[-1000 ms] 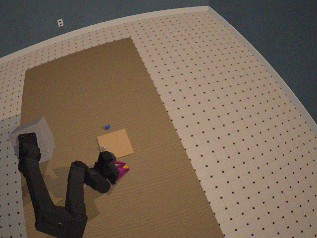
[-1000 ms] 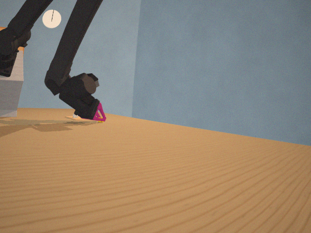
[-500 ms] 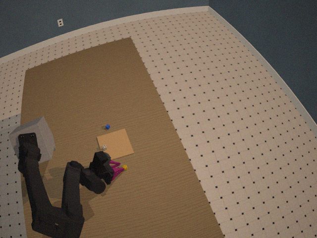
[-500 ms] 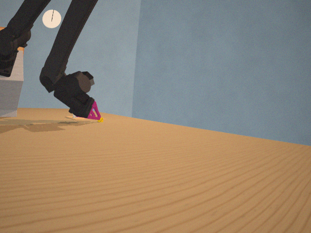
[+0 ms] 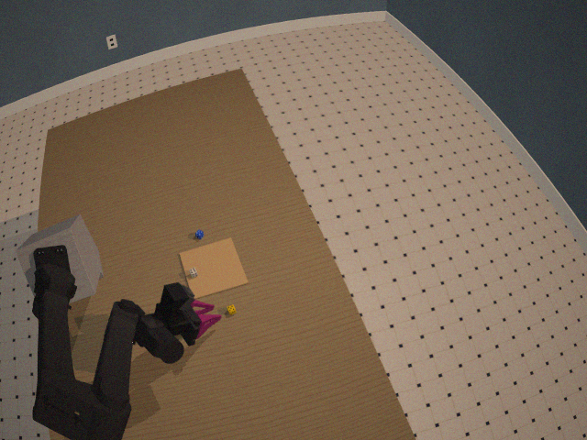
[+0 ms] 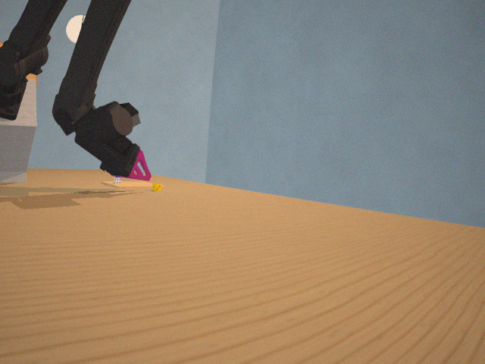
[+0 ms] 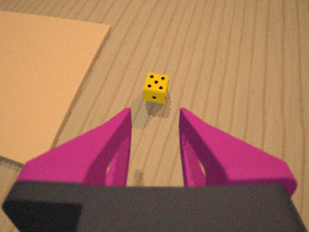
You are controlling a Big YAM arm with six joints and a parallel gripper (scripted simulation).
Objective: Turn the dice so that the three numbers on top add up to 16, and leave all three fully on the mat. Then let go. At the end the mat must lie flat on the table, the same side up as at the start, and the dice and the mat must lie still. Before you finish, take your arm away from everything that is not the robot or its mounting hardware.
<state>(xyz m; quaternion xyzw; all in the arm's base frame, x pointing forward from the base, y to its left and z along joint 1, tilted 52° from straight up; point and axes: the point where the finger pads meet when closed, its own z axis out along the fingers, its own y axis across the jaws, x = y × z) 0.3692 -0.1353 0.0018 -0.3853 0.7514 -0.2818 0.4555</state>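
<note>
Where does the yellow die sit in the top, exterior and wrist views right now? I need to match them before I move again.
Top: yellow die below and left of centre, just right of the jaws.
Exterior: left of centre, about mid-height, just below the magenta fingertips.
Wrist: near centre, slightly high, beyond the open jaws.
Shared landmark: the tan mat, in all three views.
</note>
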